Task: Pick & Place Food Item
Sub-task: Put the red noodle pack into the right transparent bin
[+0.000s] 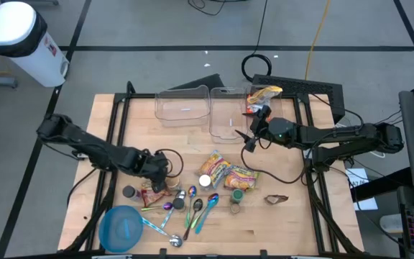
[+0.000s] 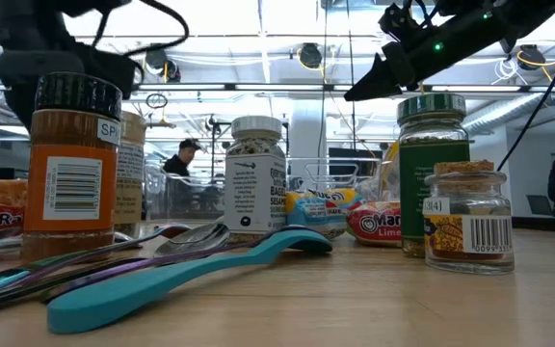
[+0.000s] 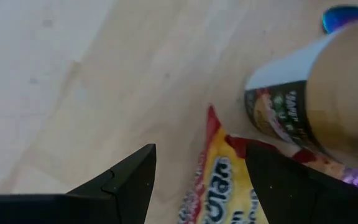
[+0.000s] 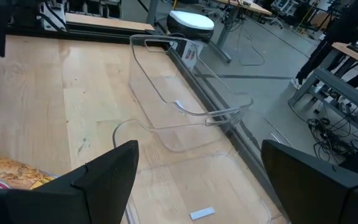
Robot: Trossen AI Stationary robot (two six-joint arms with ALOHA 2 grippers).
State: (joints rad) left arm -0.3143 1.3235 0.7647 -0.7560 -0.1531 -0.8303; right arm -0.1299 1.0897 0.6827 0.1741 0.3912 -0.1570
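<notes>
Your left gripper [image 1: 161, 180] is down at the table [image 1: 293, 223], fingers partly open over a red-and-yellow noodle packet [image 3: 219, 186], one finger either side, not closed on it. A spice jar [image 3: 316, 93] stands just beside that packet. Your right gripper [image 1: 250, 141] hangs above the near edge of the clear bins [image 1: 225, 111], fingers wide apart, holding nothing. More noodle packets [image 1: 225, 173] lie mid-table, with spoons [image 1: 192, 208] and a blue bowl [image 1: 123, 229] toward the front
</notes>
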